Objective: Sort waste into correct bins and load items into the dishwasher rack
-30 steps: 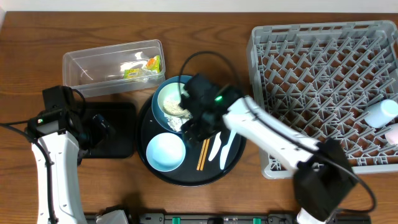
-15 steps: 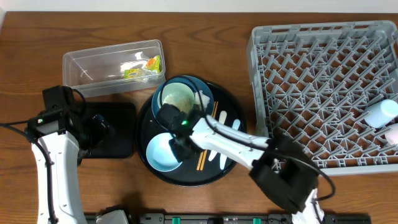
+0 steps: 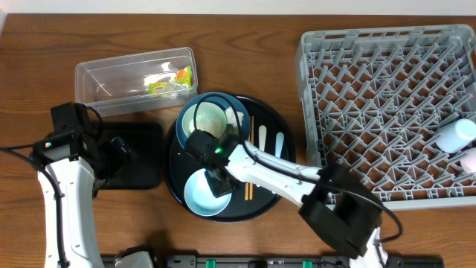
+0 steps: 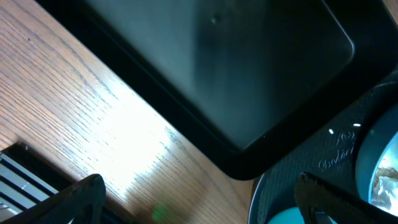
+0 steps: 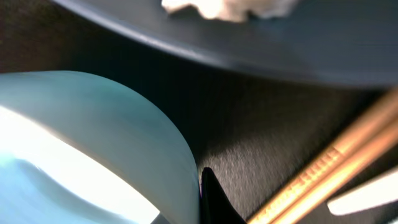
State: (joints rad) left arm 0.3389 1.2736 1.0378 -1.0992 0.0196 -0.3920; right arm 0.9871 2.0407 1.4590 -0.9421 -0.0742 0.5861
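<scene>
- My right gripper (image 3: 219, 181) is clenched on the right rim of the light blue bowl (image 3: 197, 197). The wrist view shows one dark finger (image 5: 211, 199) pressed against the bowl's outer wall.
- That bowl sits at the front-left edge of the round black tray (image 3: 279, 190), in the middle of the table.
- Just behind it on the tray, a dark blue plate (image 3: 239, 108) carries a pale green bowl (image 3: 204, 119).
- To the right lie two orange chopsticks (image 3: 249, 160) and two white utensils (image 3: 277, 145).
- My left gripper (image 3: 119, 155) hangs released, jaws wide, over the shallow black tray (image 3: 145, 167) near the table's left edge.
- Behind it, the clear tub (image 3: 104, 82) holds a yellow-green wrapper (image 3: 171, 80).
- The grey rack (image 3: 387, 112) fills the table's right side, with cups (image 3: 455, 135) at its right edge.
</scene>
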